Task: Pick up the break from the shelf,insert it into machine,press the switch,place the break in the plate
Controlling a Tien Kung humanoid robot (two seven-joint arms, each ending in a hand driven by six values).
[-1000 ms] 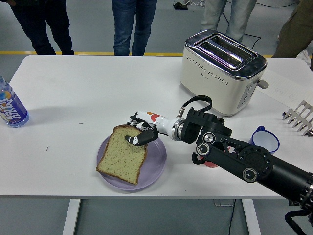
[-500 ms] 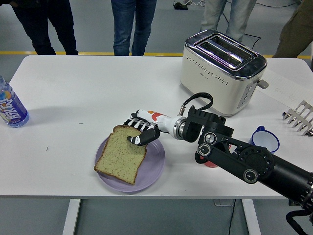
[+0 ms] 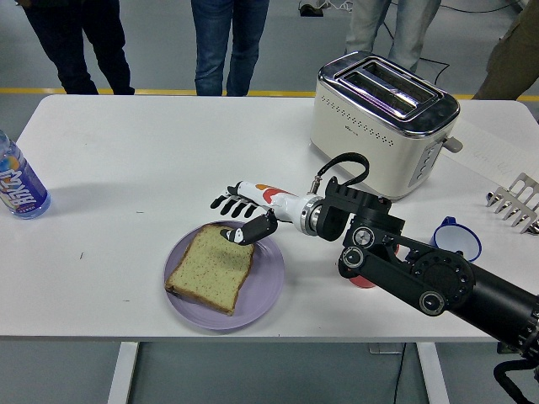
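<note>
On your counter [image 3: 126, 160], the bread slice [image 3: 210, 268] lies flat on the purple plate [image 3: 261, 290] just below-left of the right robot hand [image 3: 240, 215], whose fingers look spread and empty, the toaster [image 3: 383, 122] well up-right.

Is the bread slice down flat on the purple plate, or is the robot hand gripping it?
Flat on the plate. The bread slice lies within its rim; the right robot hand hovers at its far corner, fingers spread, gripping nothing.

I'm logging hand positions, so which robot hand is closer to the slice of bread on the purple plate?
The right hand. It hovers open just past the bread's far right corner, above the plate edge. The left hand is out of view.
</note>
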